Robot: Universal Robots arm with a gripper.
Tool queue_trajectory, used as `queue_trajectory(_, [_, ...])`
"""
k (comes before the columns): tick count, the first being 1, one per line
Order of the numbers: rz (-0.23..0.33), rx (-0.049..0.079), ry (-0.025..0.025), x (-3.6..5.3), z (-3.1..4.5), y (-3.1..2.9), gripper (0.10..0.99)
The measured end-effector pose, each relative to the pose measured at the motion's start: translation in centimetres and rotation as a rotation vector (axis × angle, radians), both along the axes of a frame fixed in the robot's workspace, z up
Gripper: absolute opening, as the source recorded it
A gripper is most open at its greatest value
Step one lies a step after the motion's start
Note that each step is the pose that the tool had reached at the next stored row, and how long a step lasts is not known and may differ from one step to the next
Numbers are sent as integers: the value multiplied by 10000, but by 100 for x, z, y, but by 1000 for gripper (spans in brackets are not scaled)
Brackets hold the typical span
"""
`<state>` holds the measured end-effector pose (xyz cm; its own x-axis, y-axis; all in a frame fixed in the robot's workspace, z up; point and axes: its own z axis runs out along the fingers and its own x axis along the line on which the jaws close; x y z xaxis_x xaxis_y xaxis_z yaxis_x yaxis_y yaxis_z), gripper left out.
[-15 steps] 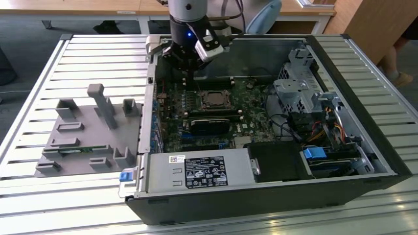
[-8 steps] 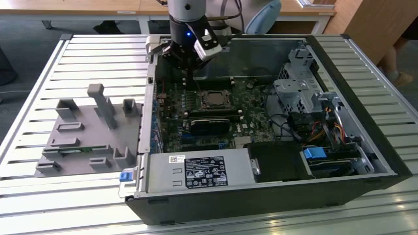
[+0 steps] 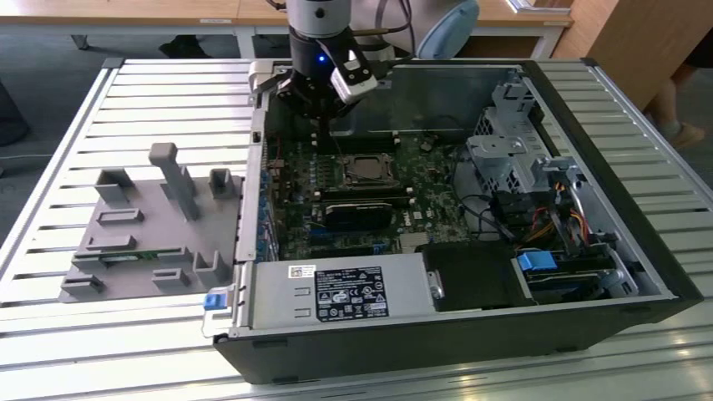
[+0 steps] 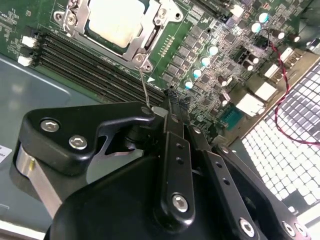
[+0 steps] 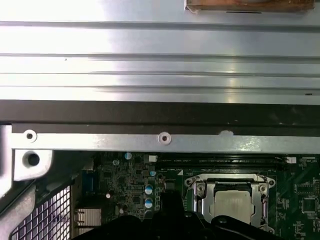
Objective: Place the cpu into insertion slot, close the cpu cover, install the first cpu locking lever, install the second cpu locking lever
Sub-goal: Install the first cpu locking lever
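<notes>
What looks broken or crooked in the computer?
Nothing looks broken or spilled. The cpu sits flat under its cover. One thin lever sticks up from the cover's corner toward the gripper instead of lying flat, so it looks unlatched.

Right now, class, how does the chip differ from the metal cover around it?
The chip is a solid, plain pale square; the cover is a thin frame with a window. The chip shows through that window; the cover surrounds it. Both are silvery and lie flat on the green board.
</notes>
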<state>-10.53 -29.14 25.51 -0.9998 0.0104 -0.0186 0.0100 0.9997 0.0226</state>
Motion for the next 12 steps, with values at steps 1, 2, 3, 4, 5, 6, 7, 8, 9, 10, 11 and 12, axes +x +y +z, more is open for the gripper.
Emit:
queue_trajectory(1, [-1,-1,1,1,-2,5,114])
queue_trajectory(2, [0,0,0,4,-3,9,114])
queue_trajectory(3, [1,1,-1,10,-5,12,114])
queue_trajectory(4, [0,0,1,18,-5,16,114])
queue_trajectory(5, [-1,0,0,29,-5,19,114])
queue_trajectory(6, [-1,0,0,42,-5,20,114])
queue_trajectory(7, [-1,0,1,58,-6,22,114])
queue_trajectory(8, [0,0,0,76,-6,23,114])
queue_trajectory(9, [0,1,-1,98,-8,25,114])
queue_trajectory(10, [0,0,1,113,-9,27,114])
queue_trajectory(11, [-1,0,1,132,-11,29,114])
queue_trajectory(12, [-2,0,0,162,-14,32,114])
